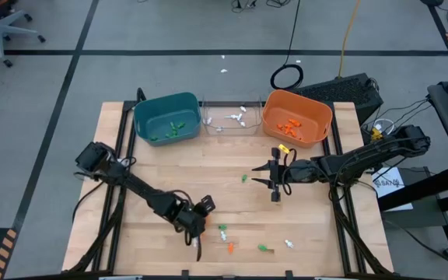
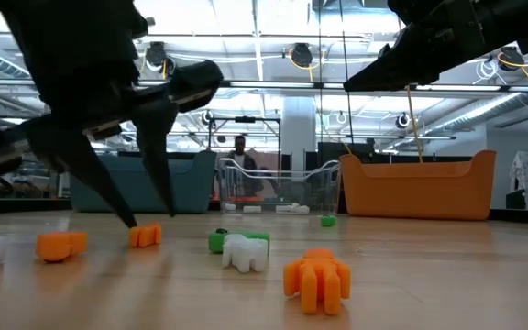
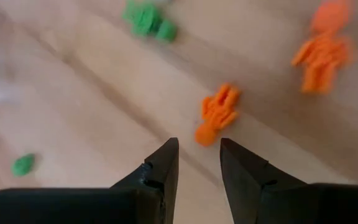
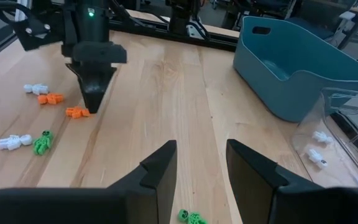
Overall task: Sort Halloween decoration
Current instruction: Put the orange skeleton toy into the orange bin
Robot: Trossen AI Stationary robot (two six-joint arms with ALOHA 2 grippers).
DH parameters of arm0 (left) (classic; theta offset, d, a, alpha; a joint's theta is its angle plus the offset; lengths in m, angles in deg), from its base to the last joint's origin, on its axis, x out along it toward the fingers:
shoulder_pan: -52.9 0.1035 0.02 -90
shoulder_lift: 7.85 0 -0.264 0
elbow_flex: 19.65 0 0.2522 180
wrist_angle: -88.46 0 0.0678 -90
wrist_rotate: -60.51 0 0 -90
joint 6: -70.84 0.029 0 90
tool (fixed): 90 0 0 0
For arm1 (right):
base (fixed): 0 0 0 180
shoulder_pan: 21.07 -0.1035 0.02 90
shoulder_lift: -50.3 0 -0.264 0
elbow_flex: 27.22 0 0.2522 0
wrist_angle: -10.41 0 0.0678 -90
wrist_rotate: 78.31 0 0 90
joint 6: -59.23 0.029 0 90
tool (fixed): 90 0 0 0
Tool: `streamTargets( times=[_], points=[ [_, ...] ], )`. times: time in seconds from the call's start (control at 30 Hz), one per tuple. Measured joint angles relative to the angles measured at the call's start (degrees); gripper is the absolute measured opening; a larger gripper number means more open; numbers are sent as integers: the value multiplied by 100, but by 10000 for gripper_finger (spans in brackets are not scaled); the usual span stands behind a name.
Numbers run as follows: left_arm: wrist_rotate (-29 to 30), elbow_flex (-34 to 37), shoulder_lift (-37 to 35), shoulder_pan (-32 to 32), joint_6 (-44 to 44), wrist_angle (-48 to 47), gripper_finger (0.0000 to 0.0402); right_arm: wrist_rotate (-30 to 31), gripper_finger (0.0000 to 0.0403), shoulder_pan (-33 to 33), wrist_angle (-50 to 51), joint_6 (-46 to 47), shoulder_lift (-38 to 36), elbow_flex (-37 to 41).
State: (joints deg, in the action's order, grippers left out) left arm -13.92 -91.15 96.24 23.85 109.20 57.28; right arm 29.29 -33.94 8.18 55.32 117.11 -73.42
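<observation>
Nearest the low camera lies an orange figure on the table, with a white figure and a green one touching just behind it, and two more orange pieces farther back beside the left claw. That claw points down at the near part of the table, its fingers a little apart and holding nothing; in the left wrist view a small orange figure lies just ahead of the fingertips, another orange figure and a green one lie farther off.

From above, the left claw sits beside a loose scatter of trinkets near the front edge: a green-and-white pair, an orange one, a green one and a white one. The right claw hovers mid-table, fingers spread and empty, with a green trinket just beside it.

Along the far edge stand three bins in a row: a teal bin with green pieces, a clear bin with white pieces, and an orange bin with orange pieces.
</observation>
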Motion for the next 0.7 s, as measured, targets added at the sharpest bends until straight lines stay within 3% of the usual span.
streamTargets(
  times=[0.23,0.7],
  points=[
    [-1280,-196,-2,410,306,-247,108,0,125,1,0,0,0,0],
    [-1676,-226,315,617,1025,-10,103,0,125,2,31,2,0,-2]
  ],
)
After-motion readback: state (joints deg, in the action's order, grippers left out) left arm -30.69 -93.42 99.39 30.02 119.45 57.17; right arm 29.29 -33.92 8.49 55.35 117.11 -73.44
